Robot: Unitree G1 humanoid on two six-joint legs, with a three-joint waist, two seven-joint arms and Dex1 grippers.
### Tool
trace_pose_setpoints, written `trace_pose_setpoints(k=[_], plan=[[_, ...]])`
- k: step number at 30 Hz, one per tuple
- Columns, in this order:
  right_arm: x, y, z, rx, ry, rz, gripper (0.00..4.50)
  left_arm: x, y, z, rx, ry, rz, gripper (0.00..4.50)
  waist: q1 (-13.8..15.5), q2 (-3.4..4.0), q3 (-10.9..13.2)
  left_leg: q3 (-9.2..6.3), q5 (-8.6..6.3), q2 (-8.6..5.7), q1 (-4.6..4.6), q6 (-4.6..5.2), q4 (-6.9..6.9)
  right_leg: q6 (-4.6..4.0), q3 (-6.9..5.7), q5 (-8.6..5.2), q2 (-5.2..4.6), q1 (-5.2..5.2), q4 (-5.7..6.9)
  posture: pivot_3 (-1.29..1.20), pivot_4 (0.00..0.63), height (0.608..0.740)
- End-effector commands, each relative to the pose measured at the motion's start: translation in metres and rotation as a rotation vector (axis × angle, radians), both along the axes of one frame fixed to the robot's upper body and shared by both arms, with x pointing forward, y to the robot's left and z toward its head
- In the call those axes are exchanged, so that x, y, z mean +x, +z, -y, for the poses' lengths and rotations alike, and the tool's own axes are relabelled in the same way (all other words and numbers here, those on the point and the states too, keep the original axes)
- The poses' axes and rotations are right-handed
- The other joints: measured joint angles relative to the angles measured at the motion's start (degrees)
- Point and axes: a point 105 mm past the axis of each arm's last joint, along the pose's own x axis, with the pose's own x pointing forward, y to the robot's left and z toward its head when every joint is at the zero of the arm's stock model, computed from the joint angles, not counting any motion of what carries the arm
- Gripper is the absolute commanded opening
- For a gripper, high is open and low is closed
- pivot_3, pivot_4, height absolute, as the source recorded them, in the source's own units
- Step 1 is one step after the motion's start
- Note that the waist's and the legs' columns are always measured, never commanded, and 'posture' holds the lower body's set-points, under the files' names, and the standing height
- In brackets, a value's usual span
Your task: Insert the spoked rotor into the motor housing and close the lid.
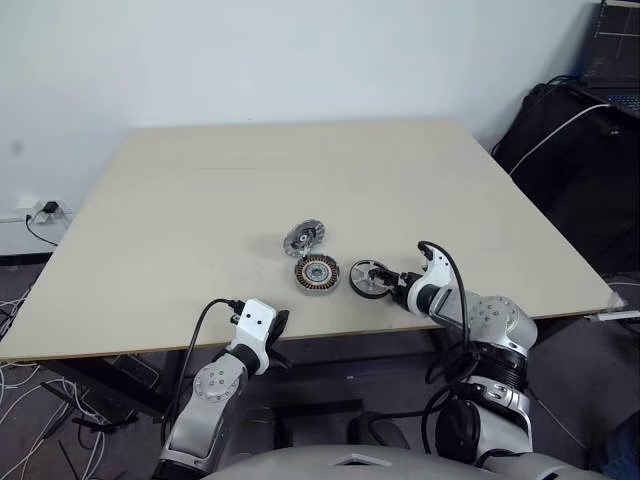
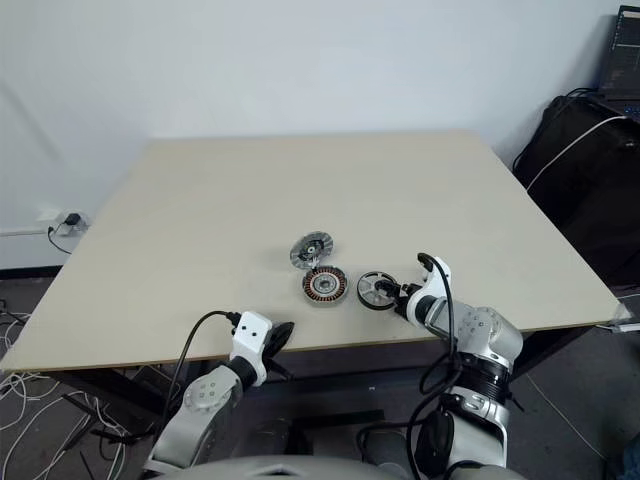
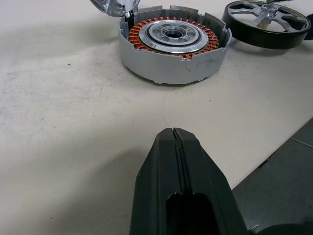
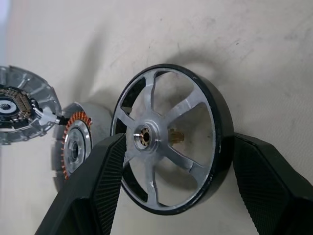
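While the left gripper point(image 3: 173, 134) hangs clenched and empty at the near edge of the table point(image 1: 200, 190), the right gripper point(image 4: 171, 161) straddles the spoked rotor point(image 4: 171, 142), one finger at each side of its rim. Just left of the rotor sits the motor housing point(image 1: 317, 273), copper windings up. Beyond it, the lid point(image 1: 303, 238) leans tilted.

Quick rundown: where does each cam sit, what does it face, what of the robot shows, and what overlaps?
Left and right eye views: head, looking down over the table; both arms show.
Left wrist view: along the shut left end effector toward the motor housing.
Right wrist view: along the right end effector, fingers either side of the spoked rotor.
Shared: housing, rotor and lid appear across views.
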Motion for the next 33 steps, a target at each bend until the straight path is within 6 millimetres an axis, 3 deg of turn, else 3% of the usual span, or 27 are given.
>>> trace_pose_setpoints(k=[1,3,4,12,16,20,25,28,33], plan=[[0.003,0.009,0.000,0.031,-0.006,0.029,2.56,0.006,0.017,0.001,-0.013,0.000,0.063,0.00,-0.1,0.03,0.0,0.00,0.00,0.00,0.00,0.00,0.00,0.00,0.00,0.00,0.00,0.00,0.00,0.00,0.000,0.740],[0.001,0.006,0.001,0.031,-0.011,0.018,1.96,0.007,0.017,0.002,-0.013,-0.002,0.063,0.00,-0.1,0.03,0.0,0.00,0.00,0.00,0.00,0.00,0.00,0.01,0.00,0.00,0.00,0.00,0.00,0.00,0.000,0.740],[0.000,0.005,0.002,0.029,-0.012,0.011,1.87,0.007,0.017,0.002,-0.012,-0.003,0.062,0.00,-0.1,0.03,0.0,0.00,0.00,0.00,0.00,0.00,0.00,0.01,0.00,-0.01,0.00,0.00,-0.01,0.00,0.000,0.740],[-0.009,0.003,-0.001,0.037,0.000,-0.013,1.87,0.007,0.015,0.002,-0.010,-0.006,0.055,0.00,-0.1,0.09,0.0,0.00,0.00,0.00,0.00,0.00,-0.05,0.07,0.00,-0.05,-0.01,0.00,-0.05,0.00,0.000,0.740],[-0.002,0.022,-0.012,0.151,-0.039,0.067,1.87,0.006,0.014,0.001,-0.008,-0.003,0.054,0.00,-0.2,0.13,0.0,-0.01,0.00,0.00,0.00,0.00,-0.08,0.10,0.00,-0.06,-0.01,-0.02,-0.05,0.00,0.000,0.740],[0.014,0.055,-0.022,0.308,-0.096,0.193,1.87,0.006,0.013,0.000,-0.005,-0.005,0.052,0.00,-0.4,0.26,0.1,-0.01,0.00,0.01,0.00,0.00,-0.14,0.18,0.01,-0.11,-0.01,-0.06,-0.05,0.00,0.000,0.740],[0.019,0.078,-0.036,0.382,-0.065,0.259,1.87,0.005,0.013,0.000,-0.004,-0.006,0.051,0.00,-0.3,0.28,0.1,-0.01,0.00,0.01,0.00,0.00,-0.22,0.18,-0.01,-0.11,-0.01,-0.07,-0.08,0.00,0.000,0.740],[0.015,0.077,-0.048,0.372,-0.003,0.243,1.87,0.005,0.013,0.000,-0.006,-0.003,0.050,0.00,-0.3,0.28,0.1,0.00,0.00,-0.01,-0.01,0.00,-0.24,-0.08,0.00,-0.01,-0.02,-0.07,-0.13,0.00,0.000,0.740],[0.011,0.059,-0.065,0.324,0.063,0.160,1.87,0.004,0.012,0.001,-0.007,0.001,0.050,0.00,-0.5,0.27,0.1,0.02,0.00,-0.01,-0.03,0.01,-0.24,-0.10,0.01,-0.02,-0.01,-0.07,-0.15,0.00,0.000,0.740]])
